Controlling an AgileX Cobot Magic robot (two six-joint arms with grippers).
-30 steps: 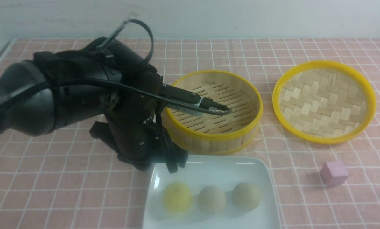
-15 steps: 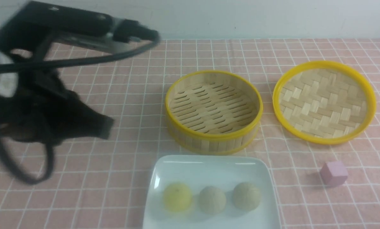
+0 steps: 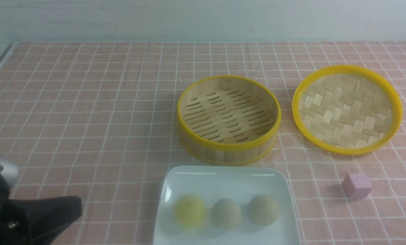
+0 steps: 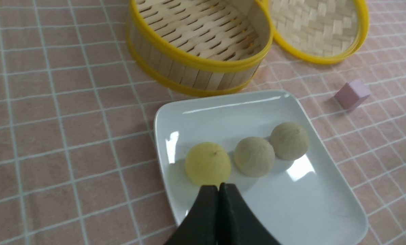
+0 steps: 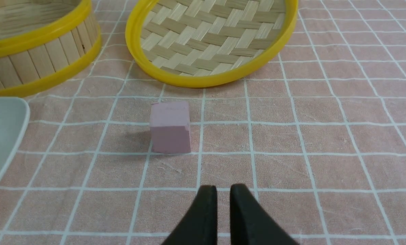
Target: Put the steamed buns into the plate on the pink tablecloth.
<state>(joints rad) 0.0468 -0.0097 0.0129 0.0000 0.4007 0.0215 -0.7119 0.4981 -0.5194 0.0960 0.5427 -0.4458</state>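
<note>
Change: since one second ago the left arm point(image 3: 26, 217) has pulled off the bamboo steamer point(image 3: 228, 119) to the near left corner; buns and plate have not shifted.
Front view: three steamed buns point(image 3: 226, 212), one pale yellow and two beige, sit in a row in the plate point(image 3: 223, 177) on the pink tablecloth point(image 3: 87, 102). Steamer empty. One woven lid point(image 3: 346, 109) lies beside it, one pink cube point(image 3: 356, 184) nearer.
Left wrist view: left gripper point(image 4: 219, 186) has its tips pressed together, holding nothing, hovering well above the table to the left of the plate.
Right wrist view: right gripper point(image 5: 223, 189) has its tips nearly together with a thin slit between, empty, near the cube point(image 5: 170, 126); whether it is fully closed is hard to judge at this angle.
Progress: appears complete; no bun seen outside the plate, nothing evidently left.
Count: buns three, plate one, steamer one, lid one, cube one.
</note>
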